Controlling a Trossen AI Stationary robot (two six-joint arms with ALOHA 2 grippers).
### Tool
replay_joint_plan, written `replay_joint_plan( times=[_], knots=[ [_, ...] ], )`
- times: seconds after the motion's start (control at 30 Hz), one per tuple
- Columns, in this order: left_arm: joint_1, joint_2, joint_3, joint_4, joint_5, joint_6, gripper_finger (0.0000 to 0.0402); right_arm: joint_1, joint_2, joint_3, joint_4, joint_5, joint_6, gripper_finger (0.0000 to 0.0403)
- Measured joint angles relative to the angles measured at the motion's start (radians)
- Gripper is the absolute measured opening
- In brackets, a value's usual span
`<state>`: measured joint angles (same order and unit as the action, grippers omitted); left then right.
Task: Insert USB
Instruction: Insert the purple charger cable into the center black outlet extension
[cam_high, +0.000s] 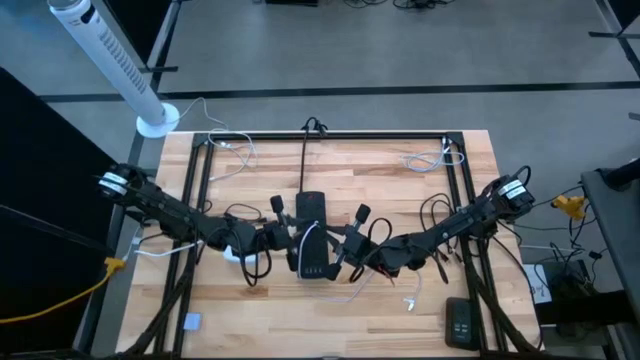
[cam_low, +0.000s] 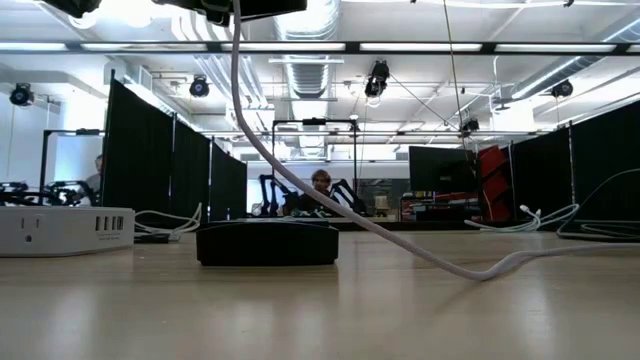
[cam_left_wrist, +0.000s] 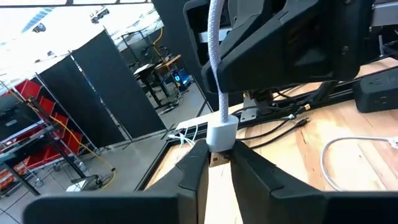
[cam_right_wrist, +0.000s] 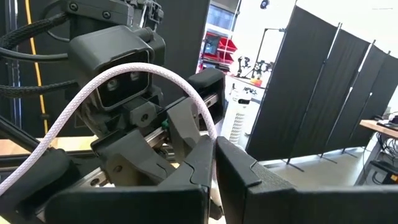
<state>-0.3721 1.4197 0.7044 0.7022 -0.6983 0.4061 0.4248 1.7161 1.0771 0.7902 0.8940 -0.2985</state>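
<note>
From above: saw two dark arms meeting over the middle of the pale wooden slatted table (cam_high: 400, 190). One black rectangular hub box (cam_high: 311, 235) sat at centre, with the left gripper (cam_high: 282, 238) just beside it on one side and the right gripper (cam_high: 352, 250) just beside it on the other. One white braided cable (cam_high: 310, 238) arched between the two grippers over the box. Also counted one small black remote-like block (cam_high: 460, 322) near the table's front right corner and one white tower fan (cam_high: 110, 62) off the back left corner.

From table height: just one flat black box again, sitting on the wood, plus one white power strip with USB ports (cam_low: 62, 230) off at the edge. Same white cable drooped down from above and trailed across the tabletop. Grippers out of frame here. Two people (cam_low: 320, 181) visible far back in the room.

Left wrist: two dark fingers (cam_left_wrist: 193, 177) pinched together around the white USB plug (cam_left_wrist: 221, 132), plug held up in the air, clear of any port, cable running upward from it.

Right wrist: two fingers (cam_right_wrist: 189, 171) pressed together with the white cable squeezed between them, cable looping up and over toward the left gripper facing it.
</note>
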Motion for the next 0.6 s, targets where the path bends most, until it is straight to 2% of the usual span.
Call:
replay_joint_plan(
  times=[0.13, 0.47, 0.53, 0.6],
  knots=[
    [0.0, 0.0, 0.0, -0.015, -0.001, 0.0, 0.0005, 0.0, 0.001, 0.0, -0.007, -0.001, 0.0, 0.0],
    [0.0, 0.0, 0.0, -0.024, 0.002, 0.015, 0.0, 0.0, 0.001, 0.0, -0.052, -0.004, 0.01, 0.0],
    [0.0, 0.0, 0.0, -0.041, 0.039, 0.042, 0.0001, 0.0, 0.001, 0.0, -0.052, -0.005, 0.006, 0.0],
    [0.0, 0.0, -0.001, -0.056, 0.12, 0.076, 0.0008, 0.001, 0.001, 0.0, -0.052, -0.008, -0.009, 0.0]
  ],
)
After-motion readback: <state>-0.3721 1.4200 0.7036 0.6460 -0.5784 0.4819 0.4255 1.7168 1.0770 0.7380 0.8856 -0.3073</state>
